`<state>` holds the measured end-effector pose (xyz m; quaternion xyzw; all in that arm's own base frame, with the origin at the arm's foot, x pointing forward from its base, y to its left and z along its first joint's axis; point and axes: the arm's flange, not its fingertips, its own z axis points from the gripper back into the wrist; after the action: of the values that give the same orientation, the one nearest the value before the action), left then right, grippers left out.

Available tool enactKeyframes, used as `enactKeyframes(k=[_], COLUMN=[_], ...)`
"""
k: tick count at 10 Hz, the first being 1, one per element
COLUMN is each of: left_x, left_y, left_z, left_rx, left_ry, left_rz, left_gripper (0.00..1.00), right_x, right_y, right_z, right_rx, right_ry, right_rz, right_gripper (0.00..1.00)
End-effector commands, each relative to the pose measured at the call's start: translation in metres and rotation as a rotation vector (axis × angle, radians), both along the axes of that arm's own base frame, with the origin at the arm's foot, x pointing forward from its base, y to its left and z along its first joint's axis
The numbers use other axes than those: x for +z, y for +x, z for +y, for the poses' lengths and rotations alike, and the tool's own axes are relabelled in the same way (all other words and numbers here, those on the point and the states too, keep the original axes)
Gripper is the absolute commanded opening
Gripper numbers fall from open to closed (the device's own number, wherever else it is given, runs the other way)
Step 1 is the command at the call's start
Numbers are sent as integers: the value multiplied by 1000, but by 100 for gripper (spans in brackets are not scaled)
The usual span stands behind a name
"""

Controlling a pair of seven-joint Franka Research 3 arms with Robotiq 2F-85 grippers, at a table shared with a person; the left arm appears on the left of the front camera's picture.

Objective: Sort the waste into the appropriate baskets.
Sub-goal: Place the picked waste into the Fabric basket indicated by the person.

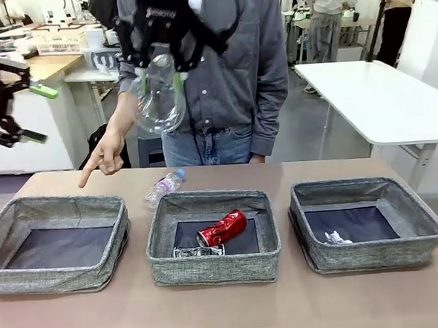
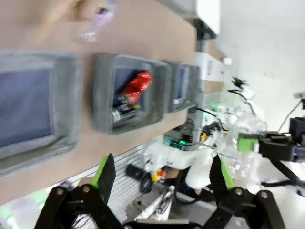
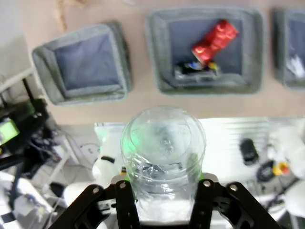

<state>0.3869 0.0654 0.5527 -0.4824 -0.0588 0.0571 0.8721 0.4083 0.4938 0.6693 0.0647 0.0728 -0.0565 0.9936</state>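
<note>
My right gripper (image 1: 162, 80) hangs high above the table, shut on a clear plastic bottle (image 1: 159, 104); from the wrist the bottle (image 3: 164, 148) sits between the black fingers (image 3: 125, 195). Three grey baskets stand in a row: left (image 1: 55, 278), middle (image 1: 211, 270), right (image 1: 373, 255). The middle one holds a crushed red can (image 1: 223, 227) and a flattened dark can (image 1: 198, 251). A white paper wad (image 1: 336, 238) lies in the right one. A blue-capped bottle (image 1: 164, 186) lies behind the middle basket. My left gripper (image 1: 36, 113) is open at the far left, fingers (image 2: 105, 174) spread.
A person stands across the table, one hand (image 1: 103, 156) pointing down towards the far rim of the left basket. A white table (image 1: 378, 95) stands at the back right. Bare tabletop (image 1: 228, 312) runs in front of the baskets.
</note>
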Motion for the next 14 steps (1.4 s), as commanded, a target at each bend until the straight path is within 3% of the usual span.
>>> enactKeyframes(k=[1, 2, 4, 5, 6, 7, 10, 12, 14], left_x=[15, 15, 5, 2, 7, 7, 7, 7, 7], left_y=[-27, -47, -72, -76, -77, -77, -77, -77, -77], left_z=[78, 107, 133, 140, 136, 136, 136, 136, 136], left_rx=[-14, -35, -52, -8, 1, 1, 1, 1, 1], left_ry=[98, 102, 114, 83, 119, 119, 119, 119, 119], left_rz=[5, 21, 45, 15, 56, 56, 56, 56, 56], left_gripper=[100, 100, 100, 100, 100, 100, 100, 100, 100], right_x=[-21, -32, -59, -71, -77, -79, -89, -141, -178], right_y=[7, 5, 0, -3, -2, -13, -11, 4, 10], right_z=[53, 84, 129, 141, 140, 128, 134, 165, 184], right_rx=[86, 99, 93, 78, 44, 104, 91, 150, 309], right_ry=[73, 116, 216, 225, 197, 202, 204, 187, 323], right_rz=[-98, -158, -174, -178, -101, -154, -139, -196, -222], right_gripper=[48, 48, 48, 48, 48, 48, 48, 48, 48])
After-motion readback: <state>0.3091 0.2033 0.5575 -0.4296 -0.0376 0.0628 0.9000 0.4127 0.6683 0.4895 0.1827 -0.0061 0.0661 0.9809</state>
